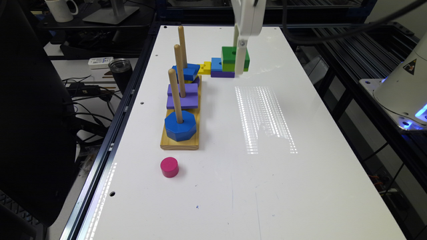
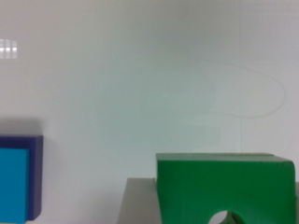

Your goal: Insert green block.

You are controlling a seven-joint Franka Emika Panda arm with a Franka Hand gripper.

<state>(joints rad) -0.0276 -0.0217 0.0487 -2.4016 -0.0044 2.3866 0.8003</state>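
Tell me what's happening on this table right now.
The gripper is at the green block, at the far end of the white table next to a blue-on-purple block. The block hasn't reached the peg board, whose three pegs each already carry a block. A pink cylinder stands apart.

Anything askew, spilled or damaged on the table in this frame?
Nothing looks damaged or spilled. The green block sits at the end effector, apparently raised beside the blue-on-purple block. A yellow piece lies loose next to the peg board, and a pink cylinder stands apart near it.
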